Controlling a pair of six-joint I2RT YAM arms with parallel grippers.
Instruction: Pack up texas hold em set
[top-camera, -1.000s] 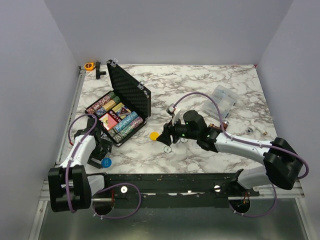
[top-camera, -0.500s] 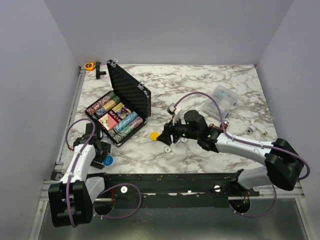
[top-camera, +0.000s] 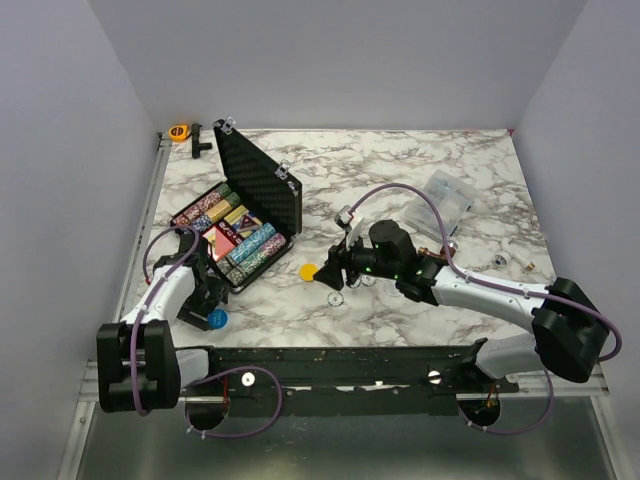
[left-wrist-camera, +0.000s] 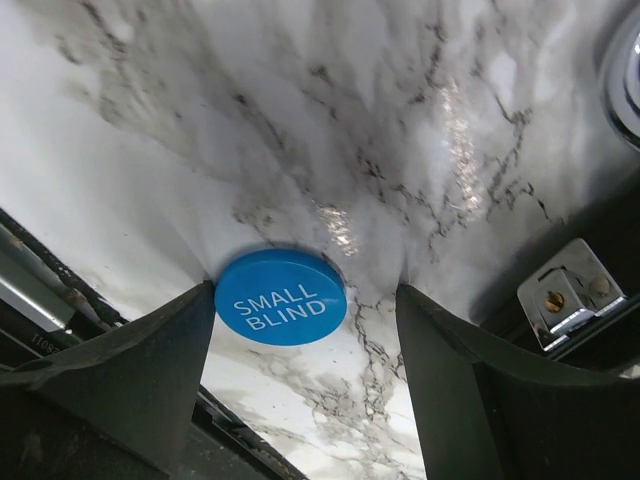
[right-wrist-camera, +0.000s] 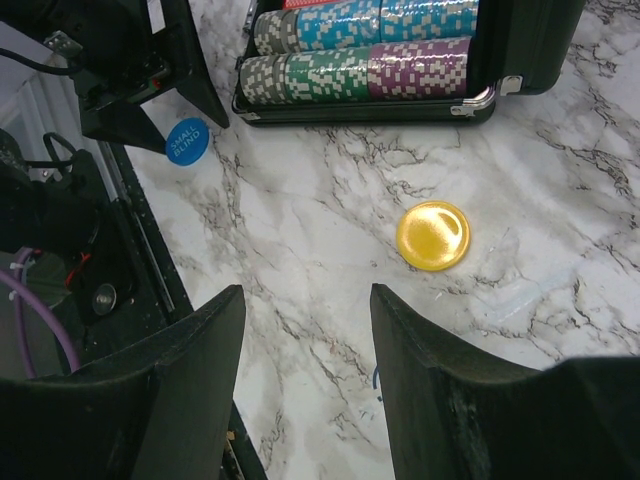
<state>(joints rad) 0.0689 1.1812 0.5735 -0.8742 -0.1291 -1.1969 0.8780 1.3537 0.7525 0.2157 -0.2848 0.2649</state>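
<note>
Inside, the open black case (top-camera: 256, 180) holds chip rows (top-camera: 256, 246) and card decks (top-camera: 217, 240).

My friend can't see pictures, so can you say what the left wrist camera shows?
A round blue disc printed SMALL BLIND lies flat on the white marble table, between the two dark fingers of the left tool, which stands open around it. A silver corner of the black case shows at the right.

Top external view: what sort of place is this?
Probably a lab test cell: plain grey walls box in a marble-patterned table, a left arm and right arm are bolted along its near edge, and a poker case lies open on it.
</note>
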